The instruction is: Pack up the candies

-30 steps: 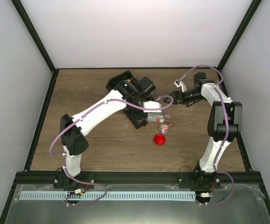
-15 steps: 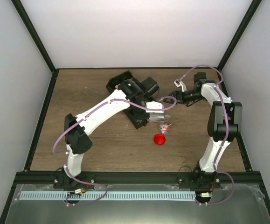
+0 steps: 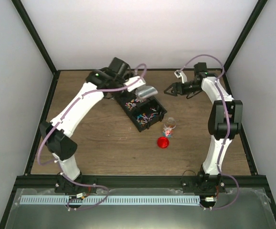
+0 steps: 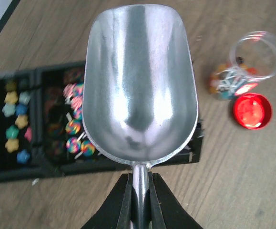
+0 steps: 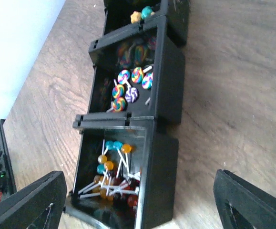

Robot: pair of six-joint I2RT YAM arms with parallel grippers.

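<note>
The candies lie in a black compartment tray: swirl lollipops, star-shaped sweets and ball lollipops. More candies fill the bottom of a clear jar. My left gripper is shut on the handle of an empty silvery metal scoop, held above the tray. To the right of the tray, my right gripper stands open. In its wrist view, the right gripper has the tray's compartments far below it.
A round red lid lies on the wooden table just in front of the jar, also seen beside the jar. White walls and a black frame close in the table at the back and sides.
My left arm has swung the scoop away from the jar, back and left, to above the tray. My right gripper has drawn back from the jar towards the far side.
</note>
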